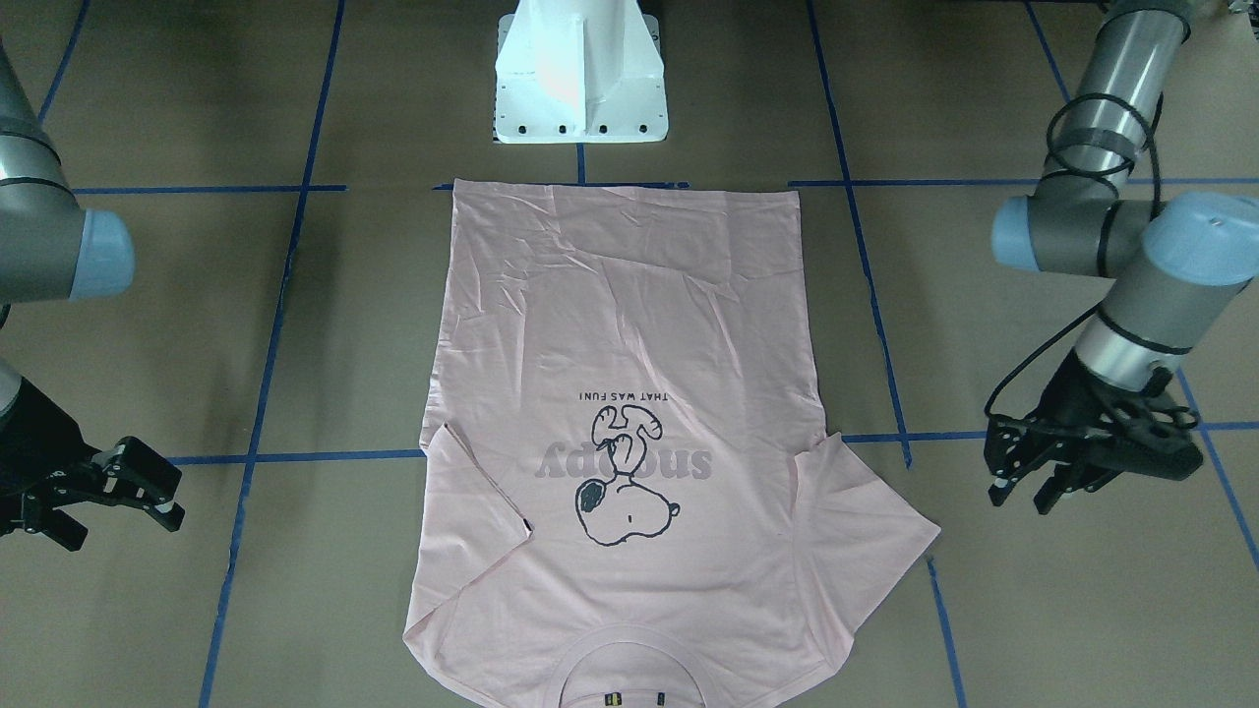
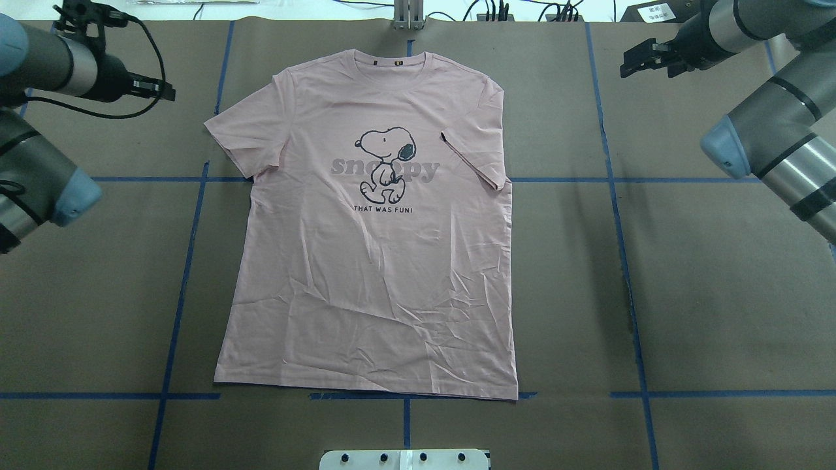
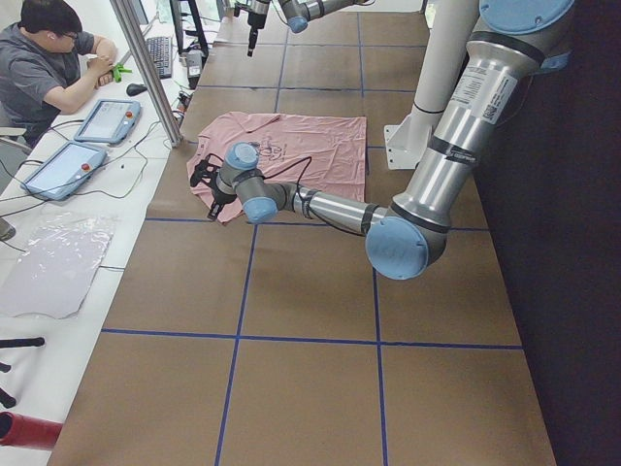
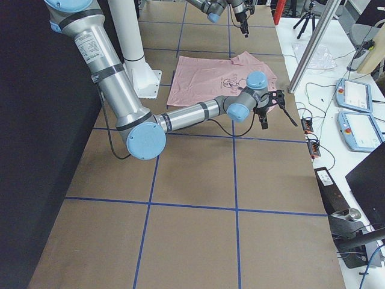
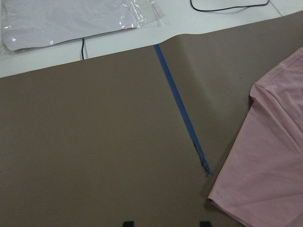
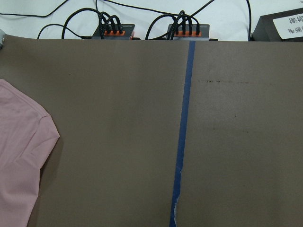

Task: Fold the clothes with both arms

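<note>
Fingers first: the black left fingers (image 1: 1000, 457) are half open with nothing between them. They hang over the bare brown paper-covered surface (image 2: 718, 294) at the right side of the front-facing frame. On my left wrist feed the two tips poke in at the bottom edge, well apart. The black right fingers (image 1: 143, 470) look spread and carry nothing, down at the lower left of that same front-facing frame.

The pale pink short-sleeved cotton T-shirt (image 2: 366, 281) lies flat in the middle of the overhead frame. Its Snoopy drawing and grey lettering face up, with the collar toward the top edge and the hem near the white pedestal base (image 2: 405, 459) at the bottom. The sleeve on the left of that frame is laid out; the one on the right is tucked in over the body. Neither set of fingers touches the cloth.
</note>
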Tool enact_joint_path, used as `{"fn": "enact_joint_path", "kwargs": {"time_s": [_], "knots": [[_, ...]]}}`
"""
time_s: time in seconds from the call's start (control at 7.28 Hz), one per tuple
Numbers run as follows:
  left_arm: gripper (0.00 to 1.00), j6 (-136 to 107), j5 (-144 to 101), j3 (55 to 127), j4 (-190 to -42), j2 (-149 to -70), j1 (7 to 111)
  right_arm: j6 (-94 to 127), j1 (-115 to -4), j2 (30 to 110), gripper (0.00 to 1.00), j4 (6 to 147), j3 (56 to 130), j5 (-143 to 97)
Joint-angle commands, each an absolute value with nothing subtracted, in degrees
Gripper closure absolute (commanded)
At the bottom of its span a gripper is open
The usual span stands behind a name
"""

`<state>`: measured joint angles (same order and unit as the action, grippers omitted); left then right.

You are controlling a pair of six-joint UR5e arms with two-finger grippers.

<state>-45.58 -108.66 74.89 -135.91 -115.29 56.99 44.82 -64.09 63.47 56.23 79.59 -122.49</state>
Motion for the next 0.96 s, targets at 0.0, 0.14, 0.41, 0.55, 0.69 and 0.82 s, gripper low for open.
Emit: {"fn": "enact_joint_path", "kwargs": {"time_s": [0.0, 0.14, 0.41, 0.55, 0.69, 0.82], "knots": [[0.47, -51.8, -103.1, 70.9, -137.3, -118.1, 52.0, 44.8, -64.2, 63.9, 0.0, 55.9, 79.8, -122.5], [0.47, -51.9, -102.7, 68.5, -139.5, -118.4, 51.6, 44.8, -64.2, 63.9, 0.0, 55.9, 79.8, -122.3], [0.5, -51.9, -101.2, 64.9, -141.2, -119.9, 51.2, 44.8, -64.2, 63.8, 0.0, 55.9, 79.8, -122.3], [0.52, -52.0, -101.1, 64.4, -141.2, -120.1, 51.0, 44.8, -64.2, 63.8, 0.0, 55.9, 79.8, -122.3], [0.52, -52.8, -101.1, 63.6, -141.2, -120.2, 50.8, 44.8, -64.2, 63.9, 0.0, 55.9, 79.8, -122.3], [0.53, -52.9, -101.1, 62.8, -141.3, -120.8, 50.3, 44.8, -64.2, 63.8, 0.0, 55.9, 79.8, -122.3]]}}
